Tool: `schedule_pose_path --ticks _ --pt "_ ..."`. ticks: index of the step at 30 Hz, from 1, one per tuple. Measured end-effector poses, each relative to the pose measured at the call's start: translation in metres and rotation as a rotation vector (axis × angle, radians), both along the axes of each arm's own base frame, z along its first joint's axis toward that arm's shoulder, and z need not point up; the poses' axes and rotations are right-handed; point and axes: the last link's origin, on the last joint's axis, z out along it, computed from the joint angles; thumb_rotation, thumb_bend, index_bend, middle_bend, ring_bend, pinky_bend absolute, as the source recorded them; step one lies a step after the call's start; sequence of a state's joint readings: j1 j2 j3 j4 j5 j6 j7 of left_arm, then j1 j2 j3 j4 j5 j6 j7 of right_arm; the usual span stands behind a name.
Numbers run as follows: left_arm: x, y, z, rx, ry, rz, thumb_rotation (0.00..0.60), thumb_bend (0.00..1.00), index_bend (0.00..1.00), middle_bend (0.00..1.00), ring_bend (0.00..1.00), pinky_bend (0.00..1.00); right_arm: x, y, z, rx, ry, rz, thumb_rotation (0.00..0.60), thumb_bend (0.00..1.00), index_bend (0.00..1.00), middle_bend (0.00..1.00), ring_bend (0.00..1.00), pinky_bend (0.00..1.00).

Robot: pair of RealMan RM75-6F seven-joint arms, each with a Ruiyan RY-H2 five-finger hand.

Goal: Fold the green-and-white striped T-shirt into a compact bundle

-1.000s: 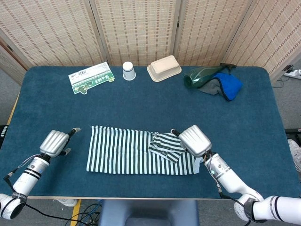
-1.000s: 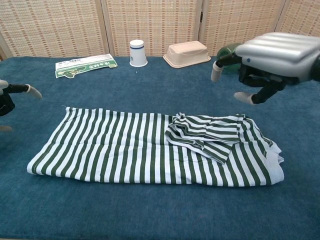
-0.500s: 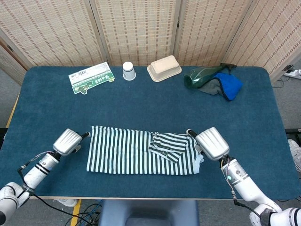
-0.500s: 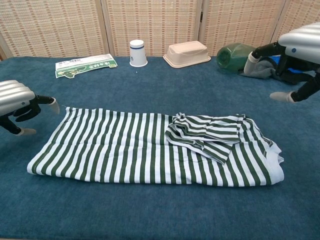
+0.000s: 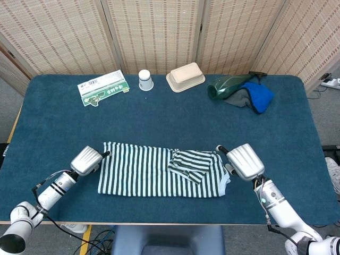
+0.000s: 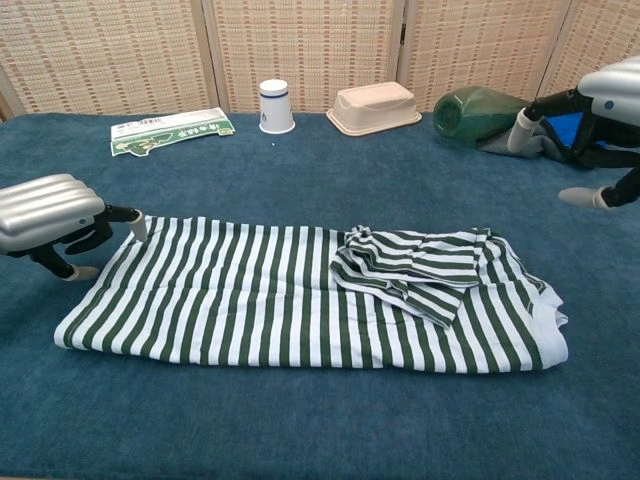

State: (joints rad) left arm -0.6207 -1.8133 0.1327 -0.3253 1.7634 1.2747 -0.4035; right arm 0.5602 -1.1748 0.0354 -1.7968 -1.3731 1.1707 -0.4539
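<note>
- The T-shirt [image 6: 300, 295] lies flat on the tabletop [image 5: 175, 114], a long striped band between the two hands, with a sleeve [image 6: 410, 265] folded over on top toward the right hand's end.
- The left hand [image 6: 50, 215] sits low at the shirt's left end, palm down; its fingertips [image 6: 135, 222] are at the shirt's far corner, but whether they pinch the cloth cannot be told.
- The right hand [image 5: 244, 162] hovers just beside the shirt's right end, apart from the cloth, fingers spread and holding nothing.
- Nothing lies between either hand and the shirt.
- Well beyond the left hand, near the far edge, lies a flat green-and-white packet [image 5: 103, 88].
- Right of the packet stands a paper cup [image 5: 145, 80], upside down.
- Just right of the cup sits a beige lidded box [image 5: 185, 77].
- Far beyond the right hand lies a green bottle [image 5: 227, 86] on its side, touching a blue-and-grey cloth [image 5: 256, 97] heaped beside it.
- Woven screens [image 5: 154, 32] stand behind the tabletop.
</note>
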Motion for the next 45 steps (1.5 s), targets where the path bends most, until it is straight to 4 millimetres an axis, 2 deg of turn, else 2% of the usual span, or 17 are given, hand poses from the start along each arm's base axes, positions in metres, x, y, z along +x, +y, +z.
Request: schedule_pose_path --ticks 12,24,29,34,45 --pt "0.01 -0.001 -0.011 -0.025 -0.024 -0.013 0.6 0.25 0.36 0.85 0.78 0.95 -0.004 0.002 -0.001 0.006 -0.008 -0.014 0.6 0.31 0.27 0.93 1.0 1.0" --pt "0.013 -0.001 -0.013 -0.053 -0.103 0.023 0.6 0.25 0.46 0.86 0.78 0.95 -0.008 0.002 -0.001 0.01 -0.018 -0.025 0.6 0.31 0.27 0.93 1.0 1.0" --pt "0.015 0.0 -0.012 -0.055 -0.142 0.037 0.6 0.31 0.5 0.86 0.78 0.95 -0.009 0.003 -0.002 0.013 -0.022 -0.028 0.6 0.31 0.27 0.93 1.0 1.0" --pt "0.018 -0.001 -0.012 -0.057 -0.168 0.038 0.6 0.42 0.55 0.87 0.79 0.95 -0.009 0.003 -0.002 0.018 -0.026 -0.028 0.6 0.31 0.27 0.93 1.0 1.0" --pt "0.023 -0.002 -0.017 -0.054 -0.161 0.026 0.6 0.5 0.62 0.87 0.79 0.95 -0.01 0.004 -0.001 0.022 -0.045 -0.028 0.6 0.31 0.27 0.93 1.0 1.0"
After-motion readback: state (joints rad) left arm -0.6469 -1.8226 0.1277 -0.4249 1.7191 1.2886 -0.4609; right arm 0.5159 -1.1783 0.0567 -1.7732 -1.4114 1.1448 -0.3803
